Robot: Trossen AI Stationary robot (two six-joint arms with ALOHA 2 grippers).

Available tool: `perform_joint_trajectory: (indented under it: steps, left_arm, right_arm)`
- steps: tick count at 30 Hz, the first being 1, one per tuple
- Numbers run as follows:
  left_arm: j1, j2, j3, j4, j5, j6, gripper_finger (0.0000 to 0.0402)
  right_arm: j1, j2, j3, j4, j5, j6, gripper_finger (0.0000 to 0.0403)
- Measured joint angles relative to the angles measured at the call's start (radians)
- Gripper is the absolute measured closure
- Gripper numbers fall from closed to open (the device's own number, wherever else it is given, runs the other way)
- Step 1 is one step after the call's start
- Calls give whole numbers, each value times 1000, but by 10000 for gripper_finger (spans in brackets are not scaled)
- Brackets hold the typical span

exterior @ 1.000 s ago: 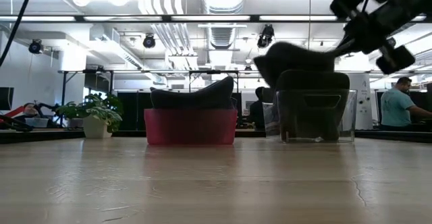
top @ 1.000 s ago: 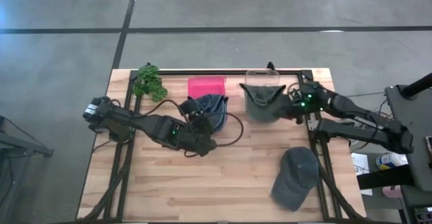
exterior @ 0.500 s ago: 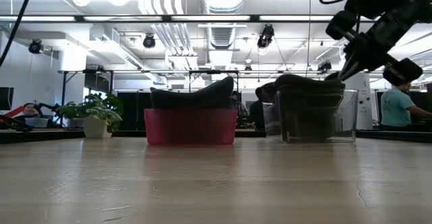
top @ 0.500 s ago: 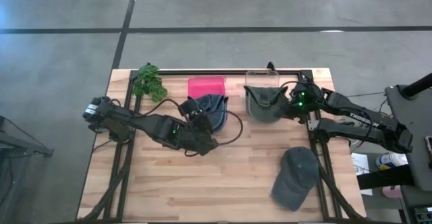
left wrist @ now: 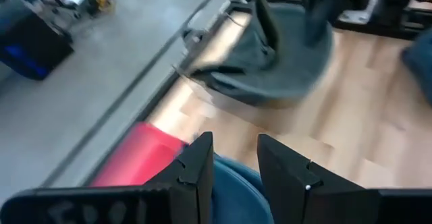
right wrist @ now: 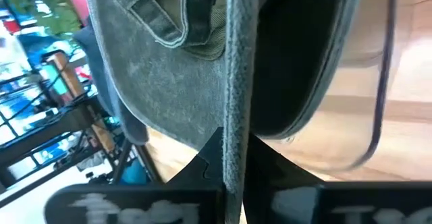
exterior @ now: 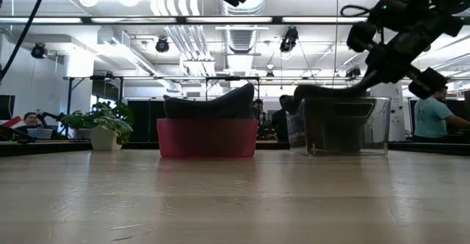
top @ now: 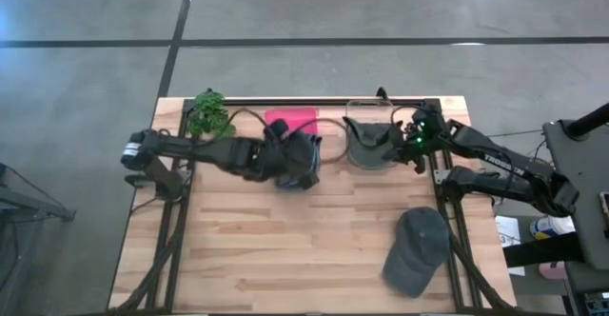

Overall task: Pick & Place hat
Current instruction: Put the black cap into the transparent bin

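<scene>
At the bench's (top: pixel 285 249) far edge, right gripper (top: pixel 407 143) is clamped on the brim of the grey-green hat (top: pixel 366 145); the right wrist view shows the brim edge (right wrist: pixel 236 82) pinched between the jaws. Hat sits in the clear bin (top: pixel 371 111), crown down in it in the low view (exterior: pixel 341 123), brim sticking out over the rim toward the gripper. Bin walls barely readable from above.

Left gripper (top: pixel 297 156) is over the blue hat (top: pixel 303 149), which rests in the red bin (top: pixel 290 121). Arm covers most of that hat from above; in the low view it shows as a dark hump (exterior: pixel 209 103) above the red wall (exterior: pixel 207 137). Left wrist view: jaws narrowly apart, nothing between them, blue fabric (left wrist: pixel 233 190) just beyond. Can't tell if the fingers (left wrist: pixel 199 170) touch it.

Third hat, dark grey (top: pixel 417 249), lies loose on the bench near the right front corner, well apart from both bins. Small plant (top: pixel 209 114) at far left corner.
</scene>
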Motion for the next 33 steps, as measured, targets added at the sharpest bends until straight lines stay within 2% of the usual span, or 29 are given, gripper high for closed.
perform_joint_trajectory:
  steps: [3, 11, 15, 18, 22, 26, 30, 33]
  left_arm:
    - [54, 5, -2, 68, 6, 106, 292]
    - [246, 44, -90, 337, 304, 382, 292]
    - [340, 95, -149, 439, 451, 413, 292]
    - [402, 145, -179, 483, 544, 388, 292]
    - [452, 216, -185, 514, 600, 368, 292]
    - [456, 274, -178, 602, 652, 420, 292]
    - [456, 350, -136, 666, 668, 472, 292]
    - [457, 390, -85, 672, 675, 481, 292]
  right_arm:
    - [-2, 37, -1, 14, 0, -6, 390]
    - [-7, 73, 0, 26, -21, -3, 390]
    - [-6, 58, -1, 19, -22, -8, 385]
    - [-6, 49, -1, 9, -22, -9, 367]
    - [-6, 54, -2, -28, -22, -10, 335]
    - [-6, 72, -8, -32, -43, 0, 308]
    - [-6, 91, -8, -32, -81, 4, 293]
    - [-11, 96, 4, -32, -57, 4, 285]
